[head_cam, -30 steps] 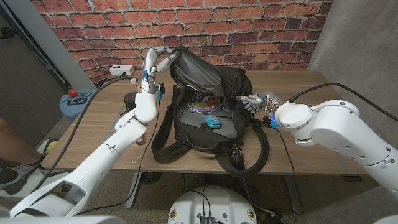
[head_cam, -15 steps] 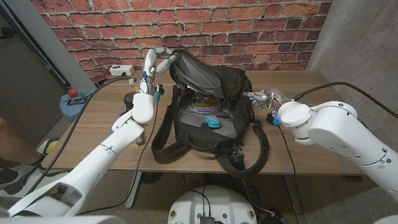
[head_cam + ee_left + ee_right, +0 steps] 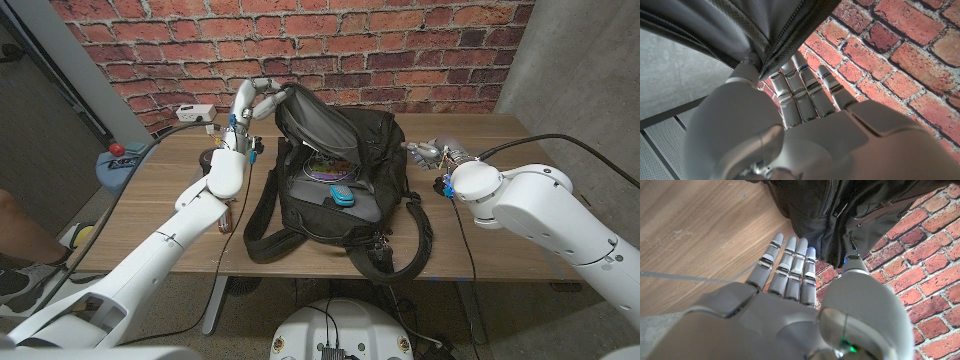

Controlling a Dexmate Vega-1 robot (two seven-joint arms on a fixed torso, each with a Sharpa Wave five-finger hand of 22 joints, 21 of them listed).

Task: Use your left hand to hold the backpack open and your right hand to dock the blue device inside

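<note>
A black backpack point(image 3: 340, 190) lies open in the middle of the wooden table point(image 3: 160, 200). My left hand point(image 3: 258, 96) holds its lid point(image 3: 315, 115) up at the back left corner. In the left wrist view that left hand point(image 3: 790, 120) pinches the lid's zipper edge point(image 3: 767, 55) between thumb and fingers. The blue device point(image 3: 342, 194) lies inside the bag's mouth, touched by neither hand. My right hand point(image 3: 428, 152) hovers just right of the bag with nothing in it. In the right wrist view the right hand point(image 3: 790, 280) has straight fingers, beside the backpack's side point(image 3: 825, 215).
A purple disc point(image 3: 325, 172) shows inside the bag behind the device. The right shoulder strap hangs over the table's front edge. A white power strip point(image 3: 192, 113) and a dark round object point(image 3: 208, 157) sit at back left. A person's leg point(image 3: 12, 230) is at the left edge.
My right hand has drawn back to the right, from the bag's right rim to a spot clear of it. The left hand still holds the lid up. The blue device has stayed put.
</note>
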